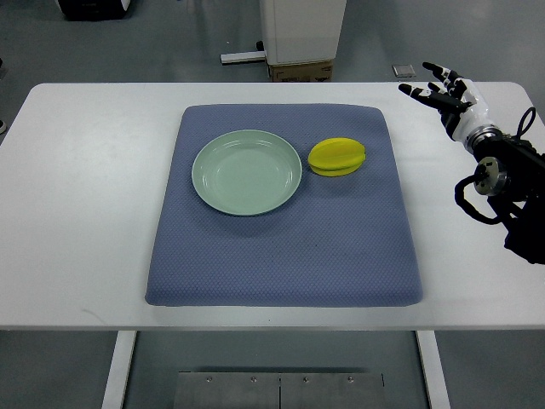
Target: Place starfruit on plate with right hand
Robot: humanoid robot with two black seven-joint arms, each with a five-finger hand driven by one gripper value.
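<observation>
Starfruit [337, 158]: on the mat, just beside the plate [213, 183] (untouched).
Right hand [443, 92]: fingers spread, empty, well apart; everything left.

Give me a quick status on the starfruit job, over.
Right hand open, empty, over the table's far right corner. Left hand not in view. Starfruit on the blue mat, just right of the empty green plate, not touching. Path clear.
</observation>
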